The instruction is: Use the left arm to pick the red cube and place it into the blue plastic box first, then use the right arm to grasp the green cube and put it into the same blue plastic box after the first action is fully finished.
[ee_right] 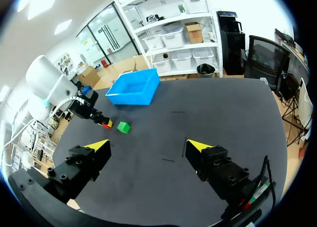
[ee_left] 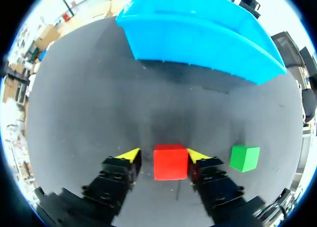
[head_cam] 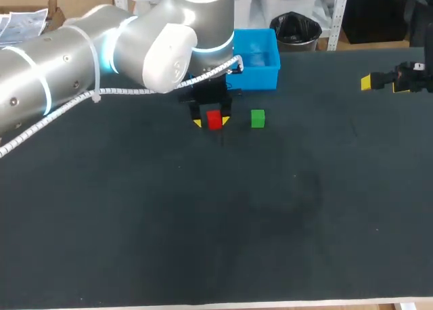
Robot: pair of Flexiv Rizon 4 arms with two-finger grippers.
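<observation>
Straddling the red cube (ee_left: 170, 161), the left gripper (ee_left: 163, 155) stands low over the dark table (head_cam: 203, 222) with its two yellow-tipped fingers parted a little wider than the cube. In the left wrist view the finger on the green cube's side lies against the red cube's face, or just beside it. The other finger shows a narrow strip of table between its tip and the cube. So the gripper is still closing rather than clamped: the cube sits between the fingers but is not pinched from both sides. The head view shows the same, with the red cube (head_cam: 214, 120) between the two yellow tips of the left gripper (head_cam: 211, 122).

The green cube (ee_left: 244, 158) rests on the table just beside that gripper, outside its fingers and apart from the red cube. The blue plastic box (ee_left: 198, 38) stands ahead of the fingers, near but not touching either cube. From the head view the green cube (head_cam: 258, 118) lies beside the red one, with the blue plastic box (head_cam: 260, 76) behind them toward the table's far edge.

The right gripper (ee_right: 148, 146) hangs above the table, well apart from the cubes, its fingers spread wide with nothing between them. Its view takes in the green cube (ee_right: 123, 127) and the blue plastic box (ee_right: 131, 97) far ahead.
</observation>
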